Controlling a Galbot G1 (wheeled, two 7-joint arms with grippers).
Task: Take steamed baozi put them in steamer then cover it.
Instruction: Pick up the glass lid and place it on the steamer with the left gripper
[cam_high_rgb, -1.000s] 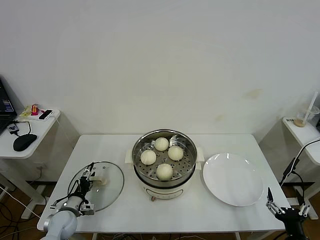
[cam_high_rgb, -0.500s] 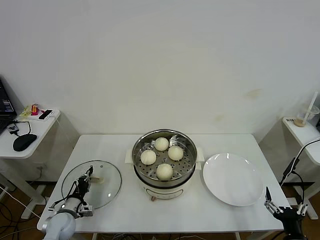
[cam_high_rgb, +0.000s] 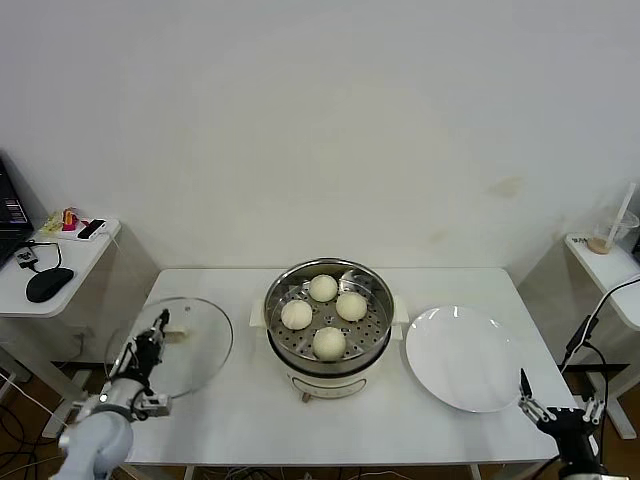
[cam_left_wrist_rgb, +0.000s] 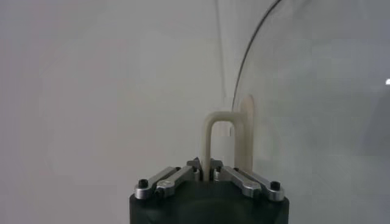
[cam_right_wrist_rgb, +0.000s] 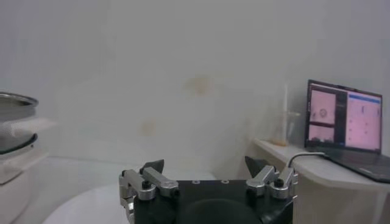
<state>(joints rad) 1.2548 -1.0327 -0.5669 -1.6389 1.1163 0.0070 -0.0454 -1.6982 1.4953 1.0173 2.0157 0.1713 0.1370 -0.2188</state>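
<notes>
- Far left, off the table: small side table (cam_high_rgb: 60, 262) bearing a black mouse (cam_high_rgb: 48, 284) and small items.
- Left gripper (cam_high_rgb: 152, 341) at the left edge of the white table (cam_high_rgb: 240, 420), clamped tight on the beige handle (cam_left_wrist_rgb: 226, 141) of the cover (cam_high_rgb: 172, 346); fingertips (cam_left_wrist_rgb: 196, 165) pinched together on the handle's loop in the left wrist view.
- Cover lifted and tilted, glass pane facing the camera, overhanging the table's left edge, well apart from the steamer.
- Centre of the table: steamer (cam_high_rgb: 329, 352), shiny steel basket on a cream-white pot base, uncovered.
- Inside, four steamed baozi on the perforated bottom: one at the back (cam_high_rgb: 322, 288), one at left (cam_high_rgb: 296, 314), one at right (cam_high_rgb: 350, 306), one at front (cam_high_rgb: 329, 343); the back, left and right ones close together, the front one a little apart.
- Just right of the steamer: flat white plate (cam_high_rgb: 466, 358), bare.
- Right gripper (cam_high_rgb: 556, 408) at the table's near right corner, beyond the plate's edge, fingers spread wide apart, holding nothing; same wide gap seen in the right wrist view (cam_right_wrist_rgb: 205, 170).
- Far right: second side table (cam_high_rgb: 610, 268) with a clear cup (cam_high_rgb: 606, 238); open laptop (cam_right_wrist_rgb: 345, 125) visible in the right wrist view.
</notes>
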